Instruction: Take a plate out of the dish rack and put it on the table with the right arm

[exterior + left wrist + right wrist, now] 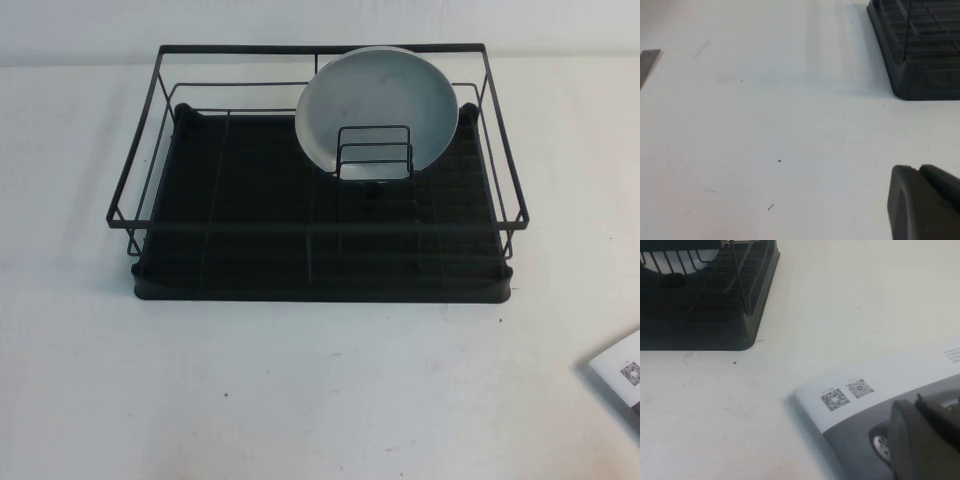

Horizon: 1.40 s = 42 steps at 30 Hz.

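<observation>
Both grippers, left gripper (925,202) and right gripper (927,437), sit low at frame bottom-right, both shut on nothing, and honestly the plate (377,105) upper-centre leaning in that small wire holder (374,153) inside the dish rack (320,262) could snag wires coming out.

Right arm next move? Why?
Probably lift the right gripper from above the printed card toward the plate, which leans in the dish rack on its small holder. Left gripper hangs low over the table.
</observation>
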Each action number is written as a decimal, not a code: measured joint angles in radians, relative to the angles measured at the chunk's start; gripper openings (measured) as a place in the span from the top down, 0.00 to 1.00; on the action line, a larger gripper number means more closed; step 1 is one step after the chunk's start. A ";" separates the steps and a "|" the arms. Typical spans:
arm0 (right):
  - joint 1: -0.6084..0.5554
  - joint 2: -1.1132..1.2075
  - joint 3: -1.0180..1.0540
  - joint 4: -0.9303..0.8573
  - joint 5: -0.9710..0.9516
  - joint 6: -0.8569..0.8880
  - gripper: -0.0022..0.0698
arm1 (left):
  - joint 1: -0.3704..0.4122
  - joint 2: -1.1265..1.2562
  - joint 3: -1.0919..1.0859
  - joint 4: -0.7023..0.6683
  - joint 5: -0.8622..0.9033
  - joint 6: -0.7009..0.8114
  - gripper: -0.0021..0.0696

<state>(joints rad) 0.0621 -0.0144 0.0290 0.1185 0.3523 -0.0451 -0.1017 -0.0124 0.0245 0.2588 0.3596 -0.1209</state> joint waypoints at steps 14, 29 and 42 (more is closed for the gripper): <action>0.000 0.000 0.000 0.033 0.000 0.000 1.00 | 0.000 0.000 0.000 0.000 0.000 0.000 0.98; 0.000 0.000 0.000 0.677 -0.227 0.001 1.00 | 0.000 0.000 0.000 0.000 0.000 0.000 0.98; 0.000 0.000 0.000 0.678 -0.151 -0.165 1.00 | 0.000 0.000 0.000 0.000 0.000 0.000 0.98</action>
<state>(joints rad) 0.0621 -0.0144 0.0290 0.7965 0.2013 -0.2100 -0.1017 -0.0124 0.0245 0.2588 0.3596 -0.1209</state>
